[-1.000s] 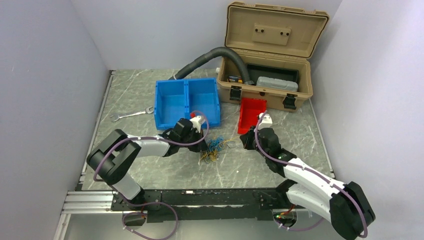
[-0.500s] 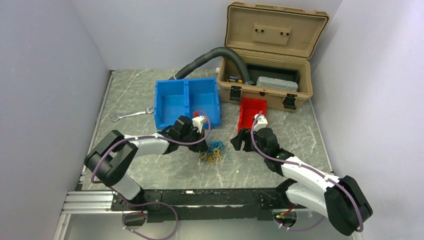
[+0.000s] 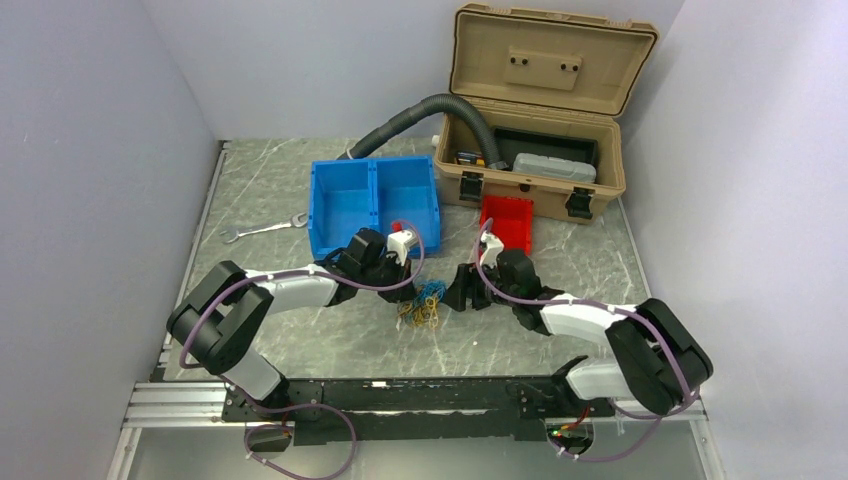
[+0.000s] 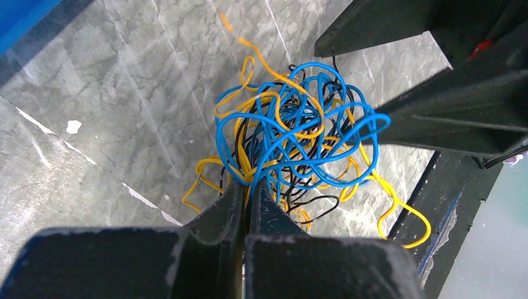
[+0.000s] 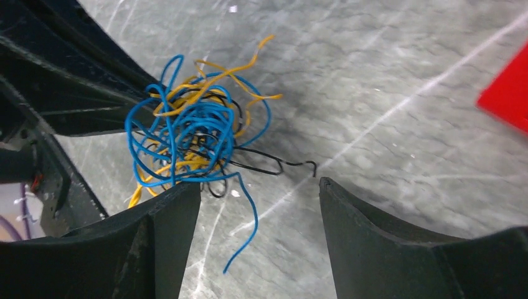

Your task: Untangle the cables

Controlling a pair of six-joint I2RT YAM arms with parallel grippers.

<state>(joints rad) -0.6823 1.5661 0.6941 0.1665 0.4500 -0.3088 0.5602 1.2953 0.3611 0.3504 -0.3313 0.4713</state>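
1. Top external: the cables point(image 3: 427, 304) lie in one small knot of blue, yellow and black on the marble table point(image 3: 300, 330). The knot is just in front of the blue two-compartment bin point(image 3: 373, 200) and between the two arms. The left gripper point(image 3: 404, 290) is at the knot's left edge, and the right gripper point(image 3: 460, 295) is just beside its right edge. A red bin point(image 3: 507, 222), an open tan toolbox point(image 3: 540, 110), a grey corrugated hose point(image 3: 420, 112) and a wrench point(image 3: 262, 229) sit further back.

2. Left wrist: the left jaws are pressed together, and blue and yellow strands run into the seam between them, so this arm is clenched on the near side of the knot. The loops stand up off the table in open curls. From that I judge the wires to be very light and springy rather than limp. They would likely slide through the pads unless pinched squarely.

3. Right wrist: the right jaws are spread wide and grip nothing.
   - A blue loose end point(image 5: 240, 246) trails into the gap between them.
   - A black tail point(image 5: 292, 167) pokes out to the right, free of the clump.
   - With the left arm anchoring the knot, either free end looks like the best hold, taken close to the knot.
   - A slow pull seems wise, since a hard tug would probably drag the whole featherweight bundle or cinch it tighter.
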